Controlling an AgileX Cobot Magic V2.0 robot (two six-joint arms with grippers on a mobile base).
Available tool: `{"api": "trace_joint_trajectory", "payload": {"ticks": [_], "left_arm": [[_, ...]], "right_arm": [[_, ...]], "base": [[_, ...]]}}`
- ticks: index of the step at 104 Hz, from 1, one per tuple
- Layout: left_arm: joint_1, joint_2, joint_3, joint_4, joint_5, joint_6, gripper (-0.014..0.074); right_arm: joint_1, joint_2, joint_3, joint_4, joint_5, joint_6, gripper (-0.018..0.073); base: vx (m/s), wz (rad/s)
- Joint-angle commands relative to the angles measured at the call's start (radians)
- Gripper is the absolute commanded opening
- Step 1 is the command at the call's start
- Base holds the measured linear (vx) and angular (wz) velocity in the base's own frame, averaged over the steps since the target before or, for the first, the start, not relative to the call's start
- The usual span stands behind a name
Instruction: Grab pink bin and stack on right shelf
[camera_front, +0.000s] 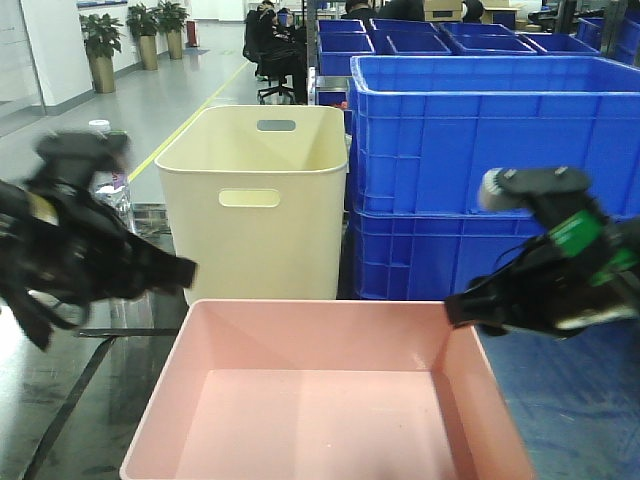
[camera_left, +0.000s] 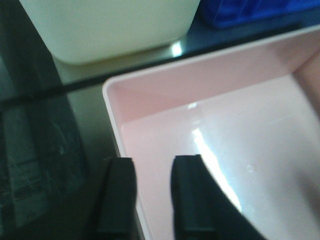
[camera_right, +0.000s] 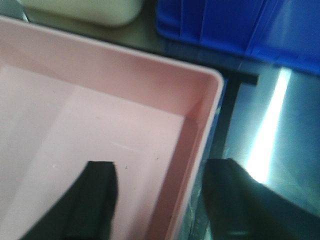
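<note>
The pink bin (camera_front: 330, 400) stands at the front centre, empty. My left gripper (camera_front: 185, 268) is at its far left corner. In the left wrist view the left gripper (camera_left: 153, 160) is open and straddles the bin's left wall (camera_left: 131, 165), one finger outside and one inside. My right gripper (camera_front: 460, 308) is at the far right corner. In the right wrist view it (camera_right: 162, 164) is open astride the right wall (camera_right: 192, 165) of the bin (camera_right: 75, 130). The dark glossy shelf top (camera_right: 272, 135) shows right of the bin. Both arms look blurred.
A taller cream bin (camera_front: 255, 200) stands right behind the pink bin. Stacked blue crates (camera_front: 490, 170) fill the back right. The dark glossy surface (camera_left: 40, 150) also shows left of the bin, with a black seam (camera_front: 90, 365) across it. Office floor and plants lie beyond.
</note>
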Motion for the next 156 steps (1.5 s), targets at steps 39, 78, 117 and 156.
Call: {"api": "trace_joint_trajectory", "payload": {"ticks": [39, 78, 117, 156], "left_arm": [[-0.007, -0.719, 0.706, -0.01, -0.488, 0.082, -0.0008], [-0.007, -0.948, 1.06, -0.01, -0.757, 0.078, -0.0008], [-0.007, -0.948, 1.06, -0.01, -0.754, 0.078, -0.0008], [0.076, -1.056, 1.219, 0.058, -0.851, 0.179, -0.0008]], "right_arm": [[-0.001, -0.75, 0.595, -0.028, -0.389, -0.138, -0.0013], [-0.002, -0.972, 0.912, -0.027, -0.648, -0.057, -0.0011], [-0.002, -0.972, 0.912, -0.028, -0.648, -0.058, -0.0011], [-0.002, -0.972, 0.912, -0.028, -0.648, -0.058, -0.0011]], "base": [[0.0, 0.0], [0.0, 0.0], [0.0, 0.0], [0.0, 0.0]]}}
